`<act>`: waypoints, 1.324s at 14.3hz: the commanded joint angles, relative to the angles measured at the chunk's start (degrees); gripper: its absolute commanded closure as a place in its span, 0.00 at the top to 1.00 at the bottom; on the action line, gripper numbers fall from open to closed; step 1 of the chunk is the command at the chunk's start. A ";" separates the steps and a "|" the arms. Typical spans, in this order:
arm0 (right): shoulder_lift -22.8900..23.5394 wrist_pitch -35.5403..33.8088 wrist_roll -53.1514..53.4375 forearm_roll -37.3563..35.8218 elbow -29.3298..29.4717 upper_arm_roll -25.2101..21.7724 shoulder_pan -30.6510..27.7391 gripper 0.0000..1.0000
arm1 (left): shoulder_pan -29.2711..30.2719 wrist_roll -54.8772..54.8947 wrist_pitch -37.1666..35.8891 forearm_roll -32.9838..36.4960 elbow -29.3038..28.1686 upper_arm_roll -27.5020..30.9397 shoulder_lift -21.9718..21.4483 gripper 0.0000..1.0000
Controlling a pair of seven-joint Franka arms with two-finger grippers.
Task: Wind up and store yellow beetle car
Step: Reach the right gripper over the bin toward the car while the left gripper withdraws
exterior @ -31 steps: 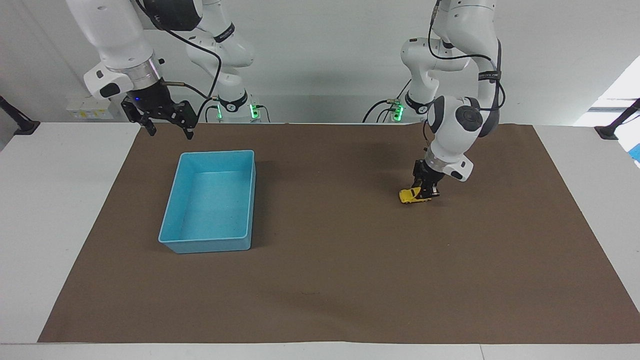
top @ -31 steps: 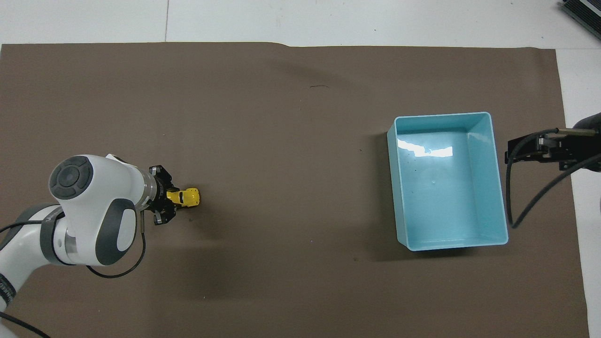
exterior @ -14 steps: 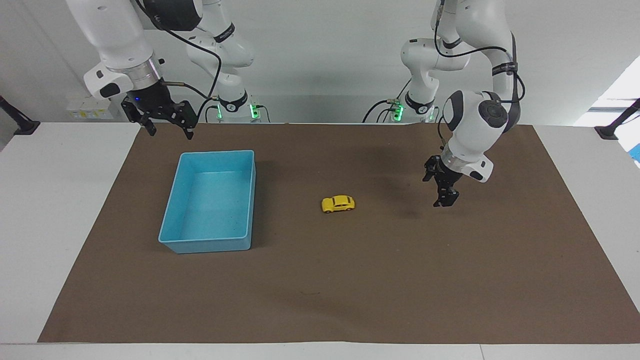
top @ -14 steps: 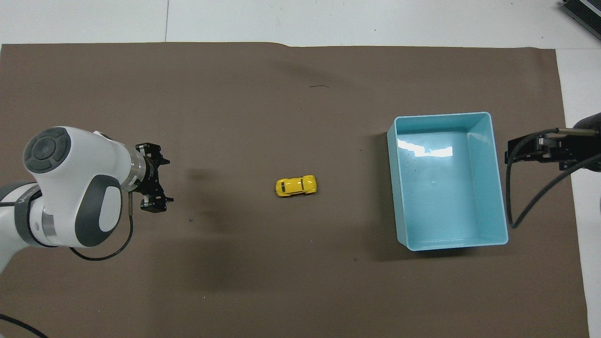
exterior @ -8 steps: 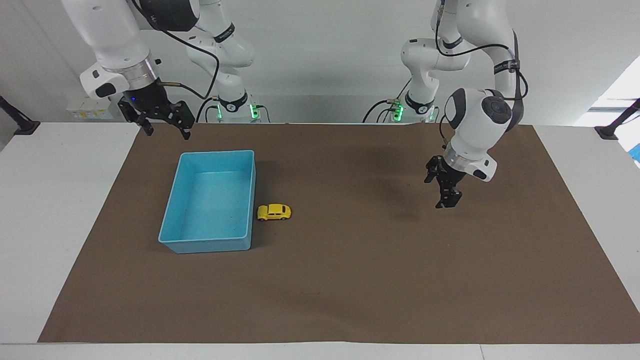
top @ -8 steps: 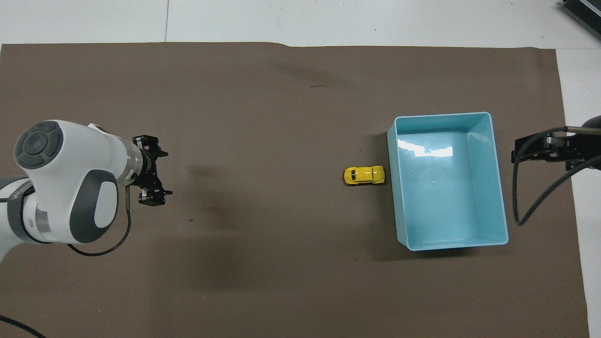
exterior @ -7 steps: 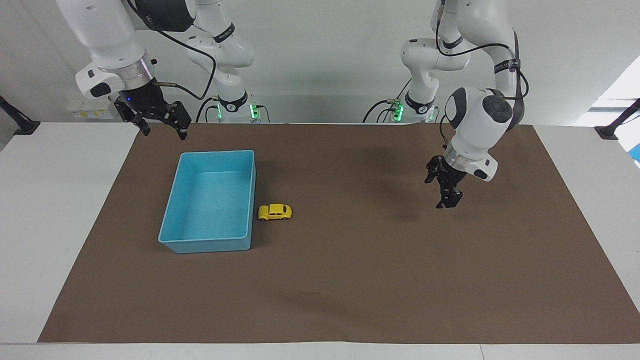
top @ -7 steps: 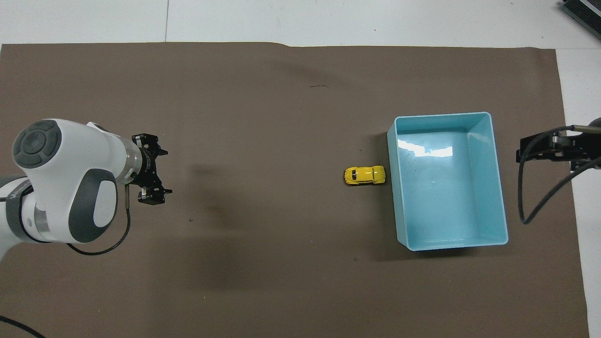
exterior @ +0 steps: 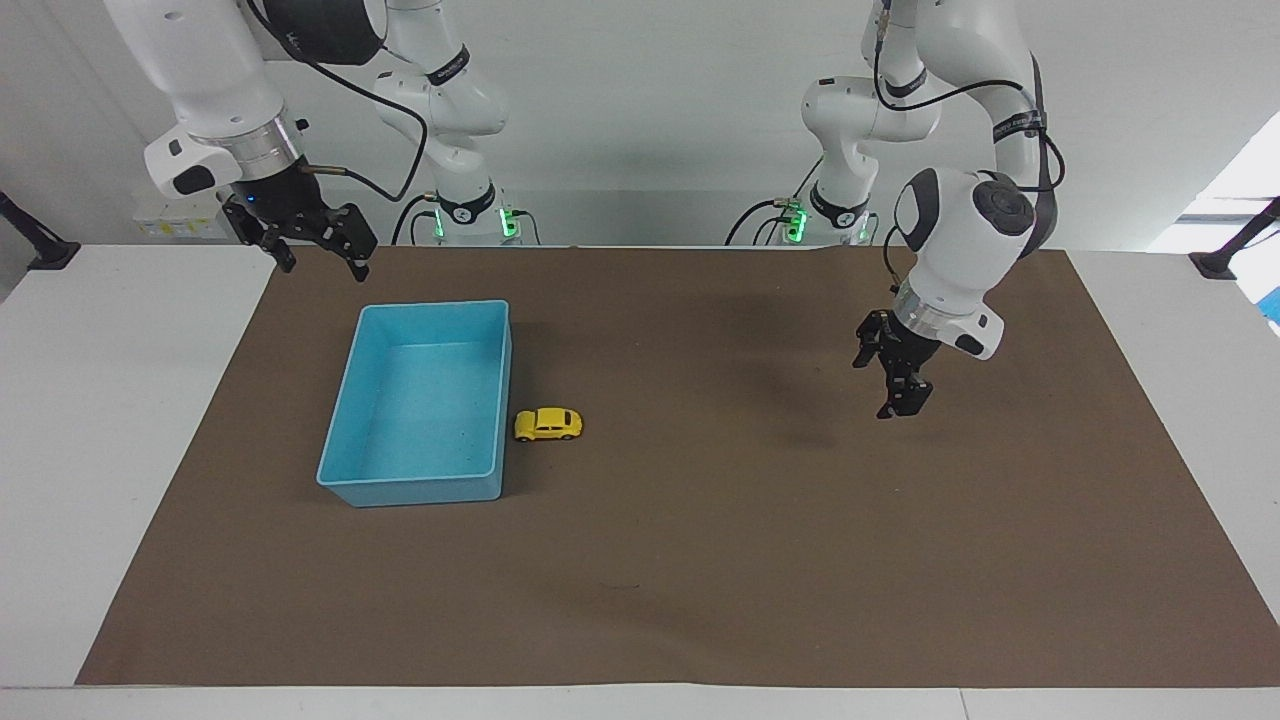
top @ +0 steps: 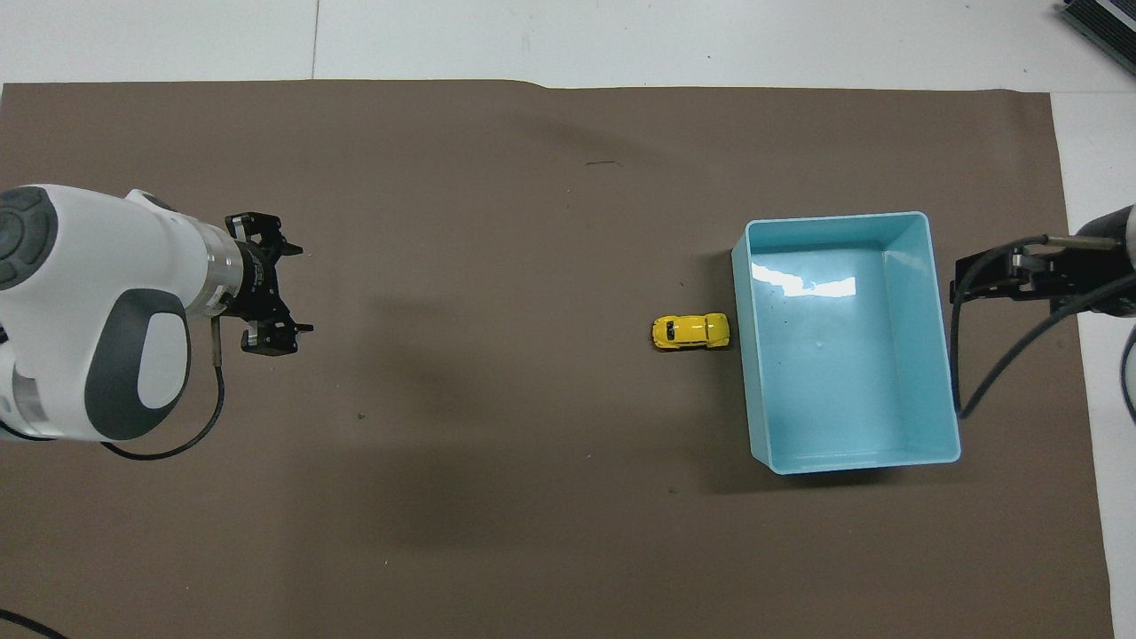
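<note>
Overhead view gives you a brown mat (top: pixel 532 497) with only two things on it, and nothing stands between them. Your blue bin (top: pixel 948 355) sits toward the right arm's end with nothing in it. Your yellow beetle car (exterior: pixel 548 424) stands on its wheels right against the bin's outer wall, on the mat and outside the bin. A second ago it was in the mat's middle; half a second ago it had already reached the bin. Your left gripper (exterior: pixel 897 385) hangs over bare mat toward its own end, fingers apart and holding nothing. Your right gripper (exterior: pixel 318 245), also spread and unloaded, hovers over the mat's edge beside the bin.
</note>
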 commanded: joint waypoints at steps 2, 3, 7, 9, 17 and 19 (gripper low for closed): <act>1.86 2.41 6.42 0.67 -0.16 0.39 2.38 1.00 | 2.55 4.33 -5.55 0.32 6.04 -0.56 0.42 1.00; 2.56 3.47 8.79 0.67 -0.16 0.39 3.26 1.00 | 2.55 6.08 -7.04 0.49 7.09 -0.47 0.42 1.00; 5.02 5.93 20.73 0.23 -0.25 0.39 5.90 1.00 | 3.95 15.04 -12.57 0.58 11.74 -0.47 0.25 1.00; 5.90 7.51 28.03 0.14 -0.42 0.39 6.51 1.00 | 4.04 21.27 -15.39 1.72 14.21 -0.47 0.25 1.00; 10.73 12.70 59.58 -0.56 -0.86 0.39 11.79 1.00 | 3.96 42.90 -18.13 7.88 17.47 -0.47 -0.54 1.00; 12.05 13.93 66.88 -0.73 -1.04 0.39 12.93 1.00 | 3.96 47.64 -18.13 7.79 17.56 -0.38 -1.68 1.00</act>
